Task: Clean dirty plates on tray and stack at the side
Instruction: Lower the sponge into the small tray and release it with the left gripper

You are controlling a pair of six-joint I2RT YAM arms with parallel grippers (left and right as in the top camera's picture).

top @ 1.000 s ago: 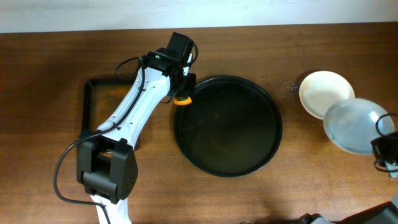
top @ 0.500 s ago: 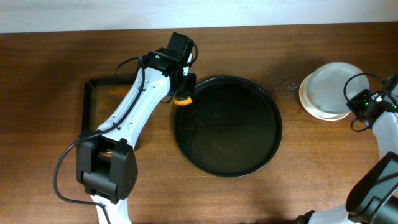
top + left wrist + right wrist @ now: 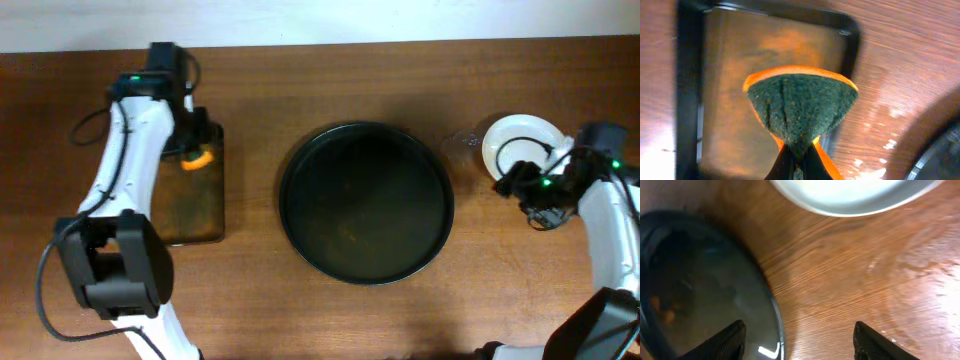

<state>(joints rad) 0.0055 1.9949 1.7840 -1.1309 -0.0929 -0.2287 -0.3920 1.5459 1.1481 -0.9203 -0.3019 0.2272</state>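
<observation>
Plates [image 3: 512,138]: one visible beside one tray [image 3: 365,203]; left gripper [image 3: 799,164] pinches one sponge [image 3: 800,107]; right gripper [image 3: 801,339] wide open, empty.

A robotics lab bench: a white-and-black robot arm [image 3: 125,150] at the left and its twin [image 3: 603,220] at the right, trailing black cables [image 3: 40,290], over a brown wood-grain surface [image 3: 400,320] before a plain pale wall [image 3: 400,20].

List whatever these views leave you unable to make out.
How many plates there are: overhead they read as one white disc, partly under the right gripper, and the right wrist view cuts them off at its top edge.
Orange specks on the tray: too small to tell smear from reflection.
Floor of the rectangular tray behind the sponge: hidden in the left wrist view.
</observation>
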